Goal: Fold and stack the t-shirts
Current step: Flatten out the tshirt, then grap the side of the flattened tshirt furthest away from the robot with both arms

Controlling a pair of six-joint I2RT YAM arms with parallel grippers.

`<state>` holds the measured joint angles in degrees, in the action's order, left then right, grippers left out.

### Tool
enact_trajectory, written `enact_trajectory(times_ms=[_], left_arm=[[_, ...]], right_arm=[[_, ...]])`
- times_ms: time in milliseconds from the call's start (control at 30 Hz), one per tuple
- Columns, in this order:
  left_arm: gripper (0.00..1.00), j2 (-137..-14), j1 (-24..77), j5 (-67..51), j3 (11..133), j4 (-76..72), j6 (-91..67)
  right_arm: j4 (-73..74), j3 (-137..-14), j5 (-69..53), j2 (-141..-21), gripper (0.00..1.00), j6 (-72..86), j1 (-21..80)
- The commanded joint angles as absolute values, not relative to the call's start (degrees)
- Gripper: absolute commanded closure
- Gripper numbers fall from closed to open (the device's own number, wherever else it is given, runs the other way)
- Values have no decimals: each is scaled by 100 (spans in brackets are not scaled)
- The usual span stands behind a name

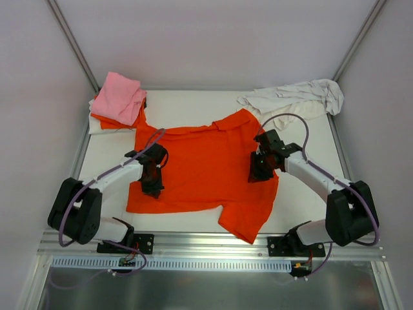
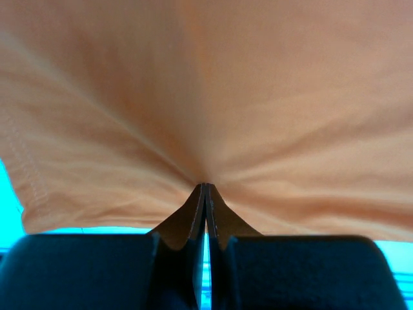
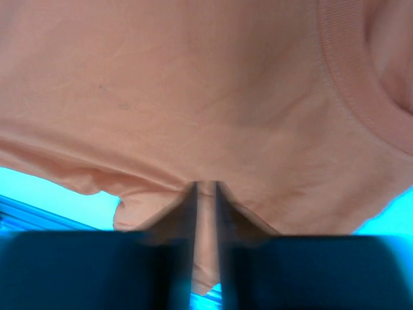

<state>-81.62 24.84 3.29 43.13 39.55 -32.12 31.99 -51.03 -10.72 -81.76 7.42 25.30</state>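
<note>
L gripper (image 2: 205,188): near left. Jaws shut tight, pinching a fold of the bright orange t-shirt (image 1: 203,168) (soft cloth, short sleeves). Creases fan out from the tips.
R gripper (image 3: 205,187): near right. Jaws narrow, opening to let go of the same shirt's cloth, near the ribbed neck band (image 3: 348,77).
Orange t-shirt, posn: spread mostly flat at centre of the white table (image 1: 193,103), between the two arms. One sleeve trails toward the near edge, right of centre. Neck lies toward the far right.
Far-left stack: light pink cloth t-shirt (image 1: 119,97), folded, on top. Under it show an orange cloth layer (image 1: 113,121) and a white cloth strip (image 1: 100,127). Cannot tell how neatly these lower items are folded.
Far right: white cloth t-shirt (image 1: 297,97), crumpled and unfolded, well apart from the stack.
Done (est.): pink shirt folded and stacked; prob. the layers beneath it too.
In hand (est.): flattening the spread orange shirt. Only the left pinch is still set, and no fold line is visible yet.
Left (est.): fold the orange shirt and move it to the far-left stack. Then flatten, fold and stack the white shirt. Approx. halfway.
</note>
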Motion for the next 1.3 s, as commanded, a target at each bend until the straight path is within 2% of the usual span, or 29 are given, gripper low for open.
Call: enact_trajectory(times_ms=[0,33,67,100,167,200,300,333,567,700,833,1267], left_arm=[[100,-7132,2566,500,4560,4123,-3244],[100,-6902,2566,544,4675,4035,-3200],[100,-6691,2566,597,4798,3834,-3138],[95,-6314,2566,641,5060,3710,-2972],[79,-6057,2566,755,5325,3464,-2761],[65,-5908,2566,782,5552,3167,-2473],[39,-5967,2558,975,6036,2910,-1998],[34,-6011,2558,993,6116,2866,-1891],[21,-6214,2558,853,6302,2479,-1609],[13,-6205,2558,739,6223,2321,-1512],[10,-6188,2558,659,6170,2355,-1485],[9,-6714,2558,800,6547,2689,-1424]], right_arm=[[3497,-5684,-766,-7647,72,686,2496],[3533,-5834,-695,-7577,51,677,2496],[3638,-5993,-625,-7472,40,642,2505],[3691,-6168,-563,-7453,26,607,2505],[3901,-6853,-431,-7540,5,458,2505],[3989,-7116,-378,-7619,1,387,2496],[4236,-8259,-299,-8179,1,150,2496],[4367,-8871,-290,-8383,0,106,2496],[5036,-11745,-738,-10755,2,158,2522],[5115,-12690,-835,-11767,2,53,2514],[5089,-13069,-966,-12461,4,96,2198],[4447,-12559,-1537,-12621,7,245,1301]])
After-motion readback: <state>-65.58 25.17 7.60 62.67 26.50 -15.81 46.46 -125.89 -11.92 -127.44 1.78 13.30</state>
